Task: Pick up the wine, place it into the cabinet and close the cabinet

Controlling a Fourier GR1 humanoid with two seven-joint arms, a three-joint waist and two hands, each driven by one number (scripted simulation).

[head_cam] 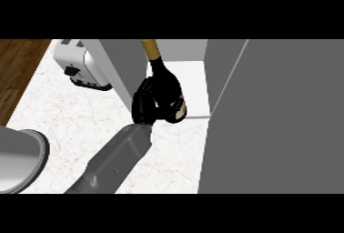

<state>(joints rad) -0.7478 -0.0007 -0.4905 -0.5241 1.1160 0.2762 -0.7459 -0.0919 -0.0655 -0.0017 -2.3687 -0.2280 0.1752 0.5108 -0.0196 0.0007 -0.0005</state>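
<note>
The wine bottle (168,84) is dark with a gold neck pointing toward the top of the head view and a pale patch at its lower end. My left hand (149,103) is shut on its lower part, fingers curled round its left side. The bottle stands in the cabinet's opening, over the front of the white shelf (196,84). The cabinet door (282,118) is a big grey panel swung open at the right. A grey cabinet wall (124,68) is just left of the hand. I cannot tell whether the bottle's base touches the shelf. My right hand does not show.
A white toaster (80,63) sits on the marble counter (74,118) left of the cabinet. A grey round vessel (20,159) pokes in at the lower left. The counter's left edge meets wooden floor (20,68) at the upper left.
</note>
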